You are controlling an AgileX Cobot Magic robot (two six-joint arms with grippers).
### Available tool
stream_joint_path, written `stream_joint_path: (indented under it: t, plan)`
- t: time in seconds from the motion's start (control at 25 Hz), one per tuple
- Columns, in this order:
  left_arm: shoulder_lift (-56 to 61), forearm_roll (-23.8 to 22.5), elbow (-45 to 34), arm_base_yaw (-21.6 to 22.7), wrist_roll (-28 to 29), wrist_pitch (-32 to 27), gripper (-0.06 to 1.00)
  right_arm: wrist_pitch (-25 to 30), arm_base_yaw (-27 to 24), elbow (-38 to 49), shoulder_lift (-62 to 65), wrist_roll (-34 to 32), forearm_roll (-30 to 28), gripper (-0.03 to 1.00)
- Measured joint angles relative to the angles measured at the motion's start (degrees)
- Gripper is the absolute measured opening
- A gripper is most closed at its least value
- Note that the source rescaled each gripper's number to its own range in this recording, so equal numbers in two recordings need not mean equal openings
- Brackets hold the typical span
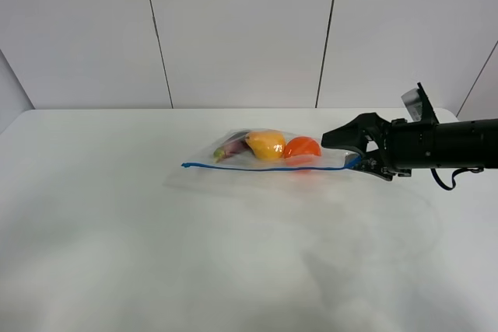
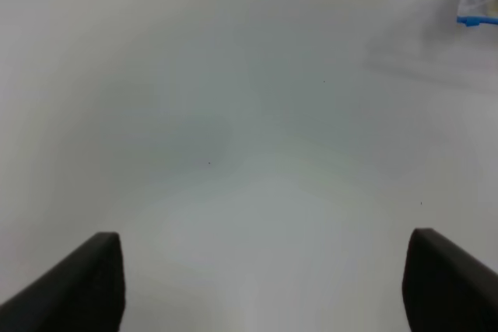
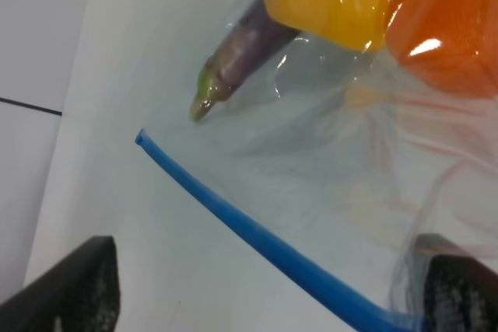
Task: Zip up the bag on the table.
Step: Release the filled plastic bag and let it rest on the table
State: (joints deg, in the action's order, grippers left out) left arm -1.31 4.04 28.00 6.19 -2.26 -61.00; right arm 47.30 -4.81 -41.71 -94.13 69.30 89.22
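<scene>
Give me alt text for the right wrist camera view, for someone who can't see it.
A clear plastic zip bag lies on a white table, its blue zipper strip running diagonally across the frame. Inside are a purple eggplant, a yellow fruit and an orange. The right gripper's dark fingertips stand wide apart at the edge.

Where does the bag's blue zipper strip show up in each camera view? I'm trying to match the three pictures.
Exterior high: the blue zipper strip runs along the bag's near edge, mid-table, ending at the right gripper.
Left wrist: only the strip's end shows, at the frame's edge.
Right wrist: the strip crosses diagonally between the open jaws.
Shared landmark: the strip's free end.
</scene>
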Motion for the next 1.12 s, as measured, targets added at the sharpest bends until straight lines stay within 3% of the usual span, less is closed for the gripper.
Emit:
stream_joint_path:
  t: [0.6, 0.8, 1.12]
  plan:
    - [0.00, 0.00, 0.00, 0.00, 0.00, 0.00, 0.85, -0.82, 0.00, -0.27, 0.00, 1.96, -4.54, 0.89]
    - [0.00, 0.00, 0.00, 0.00, 0.00, 0.00, 0.85, -1.53, 0.00, -3.91, 1.25, 2.14, -12.44, 0.89]
    - [0.00, 0.00, 0.00, 0.00, 0.00, 0.00, 0.85, -3.76, 0.00, -10.46, 5.76, -6.56, -26.99, 0.94]
